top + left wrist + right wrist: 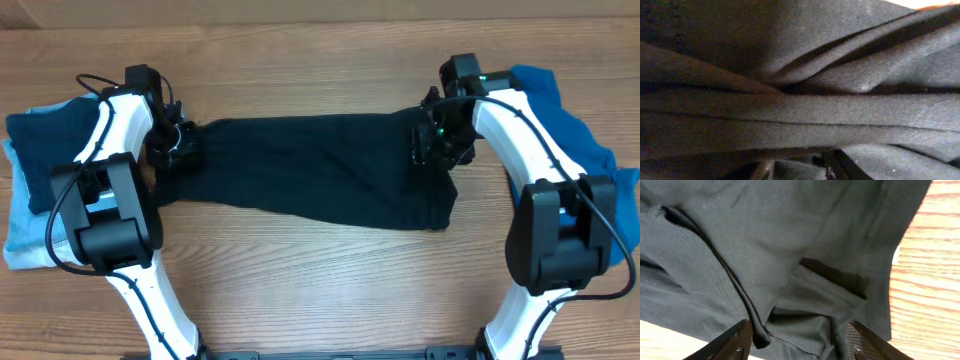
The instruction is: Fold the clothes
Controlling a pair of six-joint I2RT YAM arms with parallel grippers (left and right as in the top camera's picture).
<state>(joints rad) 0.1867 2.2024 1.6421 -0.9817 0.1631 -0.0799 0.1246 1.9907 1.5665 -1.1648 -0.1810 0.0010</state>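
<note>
The black garment (pixel 310 170) lies spread in a wide band across the middle of the overhead frame on the wooden counter (pixel 320 290). It runs from the left end effector (pixel 172 140) at centre left to the right end effector (pixel 437 140) at centre right. Its lower edge sags toward the lower right, where a corner reaches furthest down the frame. Each end effector sits right at one end of the cloth, but only the left one touches it.

In the left wrist view, black fabric fills the whole frame in long bunched folds that meet near the middle. Only dark slivers of the end effector show at the bottom edge, under the cloth. It is partly open, but I cannot tell whether it has hold of the fabric.

In the right wrist view, the two fingers (pixel 735 342) stand well apart at the lower left and lower right of the frame. The jaws are partly open. A hemmed fold of the black garment lies below them and is not pinched. Bare counter shows along the right edge.

The teal-blue garment (pixel 565 110) lies crumpled at the upper right of the overhead frame, partly under the right arm. It is just beside the black one but separate from it. Light-blue jeans (pixel 22 225) lie at the far left edge.
</note>
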